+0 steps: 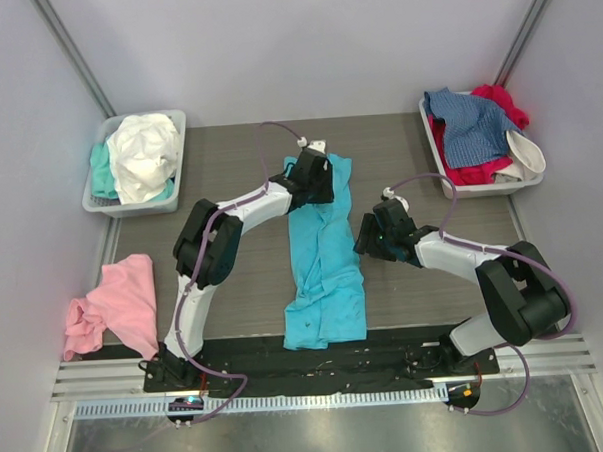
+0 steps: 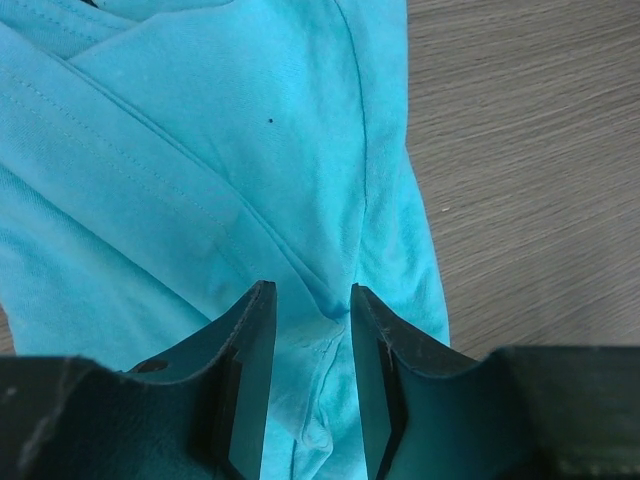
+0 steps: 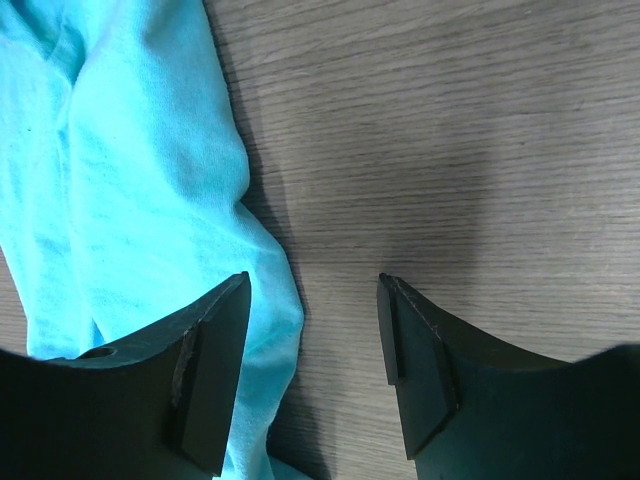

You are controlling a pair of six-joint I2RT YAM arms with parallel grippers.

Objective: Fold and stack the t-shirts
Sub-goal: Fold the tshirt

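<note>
Top external: turquoise t-shirt (image 1: pixel 323 255) lies lengthwise across mid-table (image 1: pixel 405 302). Left wrist: left gripper (image 2: pixel 310 330) pinches a raised ridge of its cloth. Right wrist: right gripper (image 3: pixel 312 300) gapes at the shirt's edge; it should likely bite cloth before any fold.

I record a grey wood-grain worktop (image 1: pixel 434 280). A turquoise t-shirt (image 1: pixel 326 275) lies lengthwise at centre, a pink t-shirt (image 1: pixel 120 299) is crumpled at the near-left edge, and a left tray (image 1: pixel 131 206) and right tray (image 1: pixel 490 188) sit in the far corners.

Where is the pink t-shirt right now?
In the top view, the pink t-shirt lies crumpled at the near left edge of the table, beside the left arm, nearer than the left grey tray.
</note>
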